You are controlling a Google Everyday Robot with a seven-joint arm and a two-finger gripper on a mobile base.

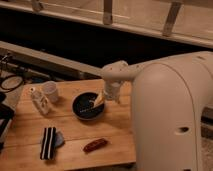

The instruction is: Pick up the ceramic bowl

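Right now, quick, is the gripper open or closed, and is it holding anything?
Gripper: open, holding nothing, poised at the right rim of the ceramic bowl, which sits on the wooden table.

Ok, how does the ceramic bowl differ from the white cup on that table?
The ceramic bowl is black, the white cup pale. The bowl is wide and shallow; the cup is narrower and taller. The gripper hangs open at the bowl's rim, on the side away from the cup. Both stand upright on the wooden table.
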